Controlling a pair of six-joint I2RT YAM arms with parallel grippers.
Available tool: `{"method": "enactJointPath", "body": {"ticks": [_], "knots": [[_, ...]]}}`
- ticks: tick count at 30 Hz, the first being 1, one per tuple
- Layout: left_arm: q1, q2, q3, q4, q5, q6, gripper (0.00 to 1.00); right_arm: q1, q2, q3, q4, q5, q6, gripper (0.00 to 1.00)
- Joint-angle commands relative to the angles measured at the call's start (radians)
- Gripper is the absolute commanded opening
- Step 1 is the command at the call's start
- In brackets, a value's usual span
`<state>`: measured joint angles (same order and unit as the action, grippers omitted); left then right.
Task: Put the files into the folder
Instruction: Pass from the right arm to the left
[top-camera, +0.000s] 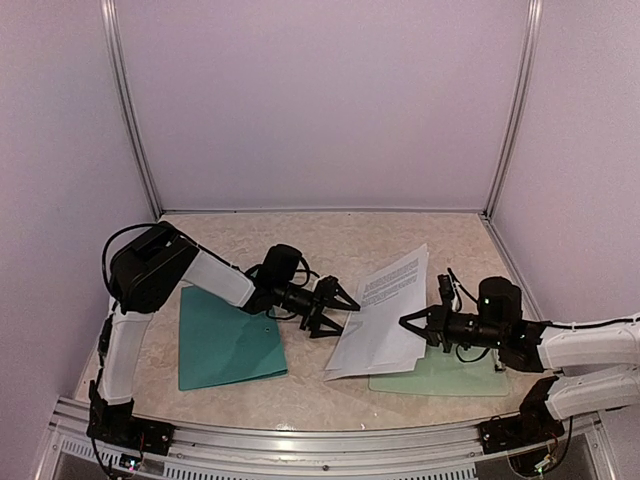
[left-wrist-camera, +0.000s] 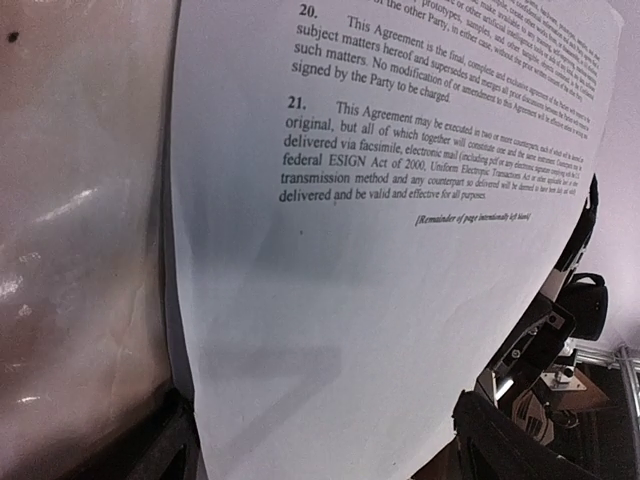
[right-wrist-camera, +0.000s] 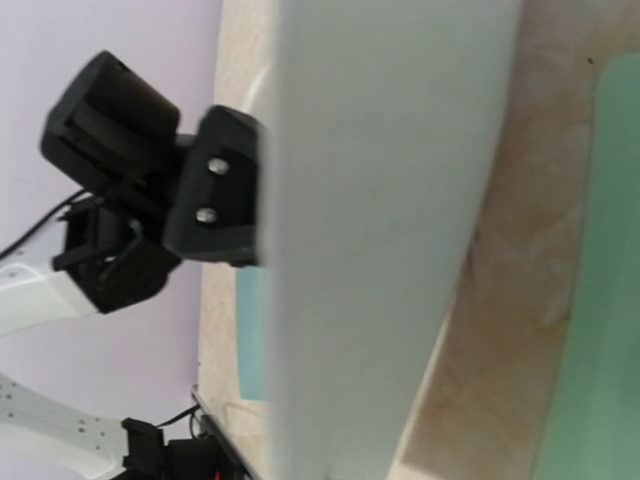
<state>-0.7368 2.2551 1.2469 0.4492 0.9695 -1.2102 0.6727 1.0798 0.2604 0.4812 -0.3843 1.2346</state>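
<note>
files raised at centre, folder flat to the left | right gripper clenched on files | left gripper released around their edge | advice: close left squarely, avoid creasing

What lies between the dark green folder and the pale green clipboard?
In the top view, the left gripper, fingers open, and the white files lie between the folder and the clipboard; the files partly cover the clipboard.
</note>
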Motion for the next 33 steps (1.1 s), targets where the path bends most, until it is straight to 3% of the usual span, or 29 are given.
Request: {"method": "enactJointPath", "body": {"ticks": [1, 12, 19, 26, 33], "knots": [[-0.006, 0.058, -0.019, -0.02, -0.022, -0.038, 0.85, 0.001, -0.047, -0.001, 0.009, 0.004, 0.016, 0.0], [0.0, 0.08, -0.015, 0.067, 0.003, -0.078, 0.85, 0.001, -0.125, 0.039, -0.108, 0.023, -0.002, 0.0], [0.002, 0.072, 0.009, 0.106, 0.02, -0.094, 0.78, 0.002, -0.036, -0.035, -0.001, 0.001, 0.023, 0.0], [0.025, 0.107, 0.041, 0.228, 0.049, -0.179, 0.52, 0.003, 0.008, -0.037, -0.032, 0.0, -0.011, 0.0], [0.035, 0.077, 0.079, 0.112, 0.031, -0.086, 0.25, 0.002, 0.014, -0.006, -0.123, 0.009, -0.057, 0.0]]}}
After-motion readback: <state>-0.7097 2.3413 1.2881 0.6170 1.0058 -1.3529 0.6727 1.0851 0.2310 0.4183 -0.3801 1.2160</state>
